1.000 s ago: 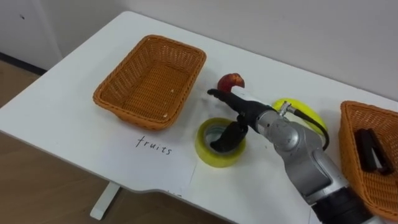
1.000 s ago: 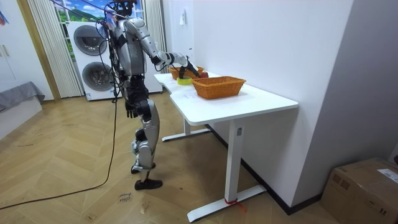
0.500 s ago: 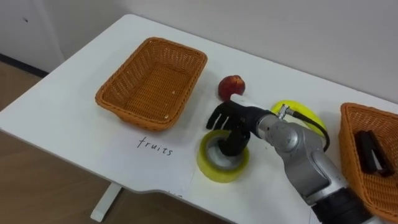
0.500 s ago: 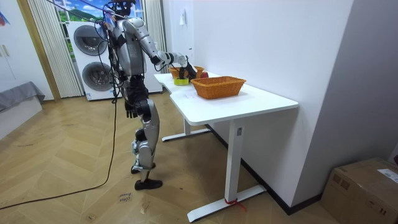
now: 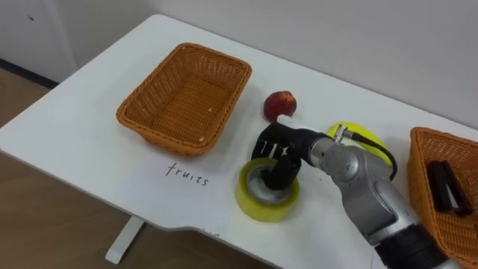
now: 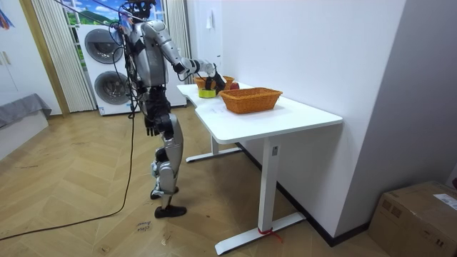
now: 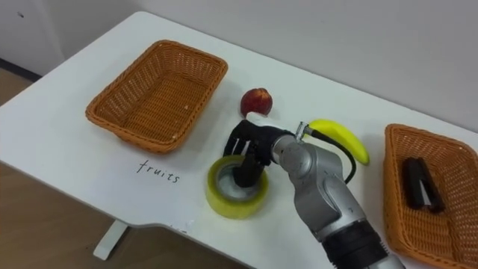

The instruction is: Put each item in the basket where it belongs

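Observation:
A yellow tape roll (image 5: 258,207) lies flat near the front of the white table (image 5: 89,149). My right hand (image 5: 280,146) rests on its far rim, fingers curled over the wall and thumb down in the hole. A red apple (image 5: 279,104) sits just beyond the hand. A banana (image 7: 340,137) lies behind my forearm, partly hidden. The wicker basket (image 5: 173,142) on the left has "fruits" (image 5: 185,176) written in front of it. A second wicker basket (image 5: 424,190) on the right holds a black stapler (image 5: 446,184). My left hand (image 6: 149,127) hangs at my side.
I stand at the table's end on the room view's left, right arm stretched over it. The table's front edge runs close below the tape roll. Washing machines (image 6: 107,64) stand behind me. A cardboard box (image 6: 418,218) sits on the floor far right.
My right hand came down from hovering open over the tape roll onto its far rim, and its fingers have curled in. The tape roll has slid a little toward the table's front edge; the apple and baskets lie where they were.

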Controlling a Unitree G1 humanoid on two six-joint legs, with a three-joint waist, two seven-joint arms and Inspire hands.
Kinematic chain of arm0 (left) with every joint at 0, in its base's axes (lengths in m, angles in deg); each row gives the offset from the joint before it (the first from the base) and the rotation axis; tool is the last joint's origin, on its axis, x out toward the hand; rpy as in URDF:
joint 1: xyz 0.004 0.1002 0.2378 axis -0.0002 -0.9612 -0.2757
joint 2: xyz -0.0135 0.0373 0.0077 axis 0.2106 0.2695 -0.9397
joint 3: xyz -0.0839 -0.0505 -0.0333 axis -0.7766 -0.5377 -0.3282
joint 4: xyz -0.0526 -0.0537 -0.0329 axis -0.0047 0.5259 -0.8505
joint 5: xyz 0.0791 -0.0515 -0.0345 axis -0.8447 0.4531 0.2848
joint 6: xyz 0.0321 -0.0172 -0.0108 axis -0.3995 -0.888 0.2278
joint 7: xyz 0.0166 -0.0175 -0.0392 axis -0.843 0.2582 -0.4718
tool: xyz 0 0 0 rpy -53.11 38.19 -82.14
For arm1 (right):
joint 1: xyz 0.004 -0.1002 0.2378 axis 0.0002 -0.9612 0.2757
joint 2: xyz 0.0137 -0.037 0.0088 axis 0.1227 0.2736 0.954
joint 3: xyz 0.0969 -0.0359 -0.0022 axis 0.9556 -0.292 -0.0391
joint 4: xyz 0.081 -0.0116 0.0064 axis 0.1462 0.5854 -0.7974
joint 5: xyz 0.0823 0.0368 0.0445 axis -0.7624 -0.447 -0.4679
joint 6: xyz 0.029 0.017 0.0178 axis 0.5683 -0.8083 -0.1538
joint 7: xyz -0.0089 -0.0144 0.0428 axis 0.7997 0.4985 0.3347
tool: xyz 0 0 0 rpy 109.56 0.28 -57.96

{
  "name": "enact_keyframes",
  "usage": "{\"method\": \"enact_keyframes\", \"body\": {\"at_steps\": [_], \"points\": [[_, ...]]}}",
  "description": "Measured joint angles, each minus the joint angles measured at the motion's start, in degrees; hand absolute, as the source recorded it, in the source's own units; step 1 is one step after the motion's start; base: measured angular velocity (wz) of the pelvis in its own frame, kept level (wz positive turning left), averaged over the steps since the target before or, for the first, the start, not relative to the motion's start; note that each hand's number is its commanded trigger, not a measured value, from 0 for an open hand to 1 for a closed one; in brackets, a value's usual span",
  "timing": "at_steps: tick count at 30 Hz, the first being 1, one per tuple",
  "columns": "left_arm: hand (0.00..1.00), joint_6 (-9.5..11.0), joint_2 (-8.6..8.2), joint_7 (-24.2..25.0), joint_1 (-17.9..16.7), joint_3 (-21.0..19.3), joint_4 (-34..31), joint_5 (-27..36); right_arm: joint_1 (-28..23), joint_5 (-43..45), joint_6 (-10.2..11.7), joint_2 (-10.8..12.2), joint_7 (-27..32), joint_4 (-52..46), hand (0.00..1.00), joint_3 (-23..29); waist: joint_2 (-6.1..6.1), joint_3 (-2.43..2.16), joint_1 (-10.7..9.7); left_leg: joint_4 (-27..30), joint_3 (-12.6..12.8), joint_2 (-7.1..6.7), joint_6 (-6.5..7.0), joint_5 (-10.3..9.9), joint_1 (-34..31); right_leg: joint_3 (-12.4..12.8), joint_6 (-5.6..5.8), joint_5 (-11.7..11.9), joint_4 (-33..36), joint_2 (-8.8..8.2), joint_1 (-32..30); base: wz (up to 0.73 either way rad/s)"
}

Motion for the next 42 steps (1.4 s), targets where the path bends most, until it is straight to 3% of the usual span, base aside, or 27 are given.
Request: {"method": "enact_keyframes", "body": {"at_steps": [7,13,15,20,24,27,33,36,42], "points": [[0.0,1.14,0.16,-0.02,0.2,-0.48,-1.19,-0.02,0.01,-0.7,0.65,-0.38,-1.04,0.0,1.0,1.64,-0.02,-0.01,-0.36,0.0,0.14,0.01,0.0,0.0,-0.12,0.15,0.0,0.0,-0.03,-0.05,-0.16,0.0],[0.0,1.74,0.14,0.39,0.13,-1.98,-1.22,0.05,-0.92,-0.66,1.75,-0.65,-1.51,-0.28,1.0,6.0,0.41,0.07,-2.96,0.37,-0.09,-0.04,0.01,0.0,-0.73,0.2,0.0,0.01,0.03,-0.16,-0.42,0.01],[0.0,2.14,0.08,0.38,0.1,-2.14,-1.29,0.28,-0.92,-0.68,1.79,-3.27,-1.42,-2.04,1.0,6.41,0.6,0.08,-3.82,0.38,0.01,-0.05,0.01,0.01,-0.72,0.08,0.0,0.01,0.04,-0.3,-0.53,0.0],[0.0,3.22,0.4,0.1,0.33,-2.86,-0.34,0.38,-0.94,-1.09,3.17,-7.04,-0.66,-6.91,1.0,10.88,0.65,-0.15,-6.67,0.27,0.66,0.09,-0.07,0.06,-0.25,0.26,0.0,0.01,0.06,-0.36,-0.55,-0.04],[0.0,5.0,0.68,0.12,-0.02,-2.87,-0.14,3.22,-0.95,-1.79,3.82,-8.36,1.81,-7.73,1.0,13.68,0.49,-0.26,-8.24,0.1,1.56,0.11,-0.07,0.07,0.57,1.74,0.0,0.01,0.07,-0.3,-0.29,-0.17],[0.0,5.72,1.14,0.33,-0.36,-2.93,-0.65,4.27,-0.95,-3.1,4.14,-8.41,3.04,-7.73,1.0,15.59,0.34,-0.35,-9.44,0.14,1.84,0.1,-0.06,0.07,0.61,1.88,0.01,0.01,0.2,-0.39,-0.35,-0.03],[0.0,6.29,1.17,1.2,-0.66,-4.42,-1.54,4.66,-1.05,-4.33,4.3,-8.42,4.76,-9.95,1.0,20.49,0.31,-0.47,-9.93,0.1,2.05,0.17,-0.04,0.05,0.5,1.92,0.01,0.01,0.35,-0.22,-0.32,-0.02],[0.0,6.33,1.06,1.18,-1.86,-5.1,-1.44,4.65,-1.05,-5.08,4.46,-8.42,6.51,-10.25,1.0,23.0,0.29,-0.69,-10.47,0.14,2.22,0.14,-0.04,0.05,0.64,2.26,0.01,0.01,0.33,-0.17,-0.08,0.01],[0.0,6.39,1.09,1.15,-4.67,-6.25,-0.93,4.58,-1.23,-7.46,5.22,-8.43,10.92,-10.19,1.0,26.68,0.68,-0.58,-11.19,0.18,2.17,0.12,-0.04,0.05,0.82,2.84,0.06,0.05,0.27,-0.16,0.07,0.0]]}}
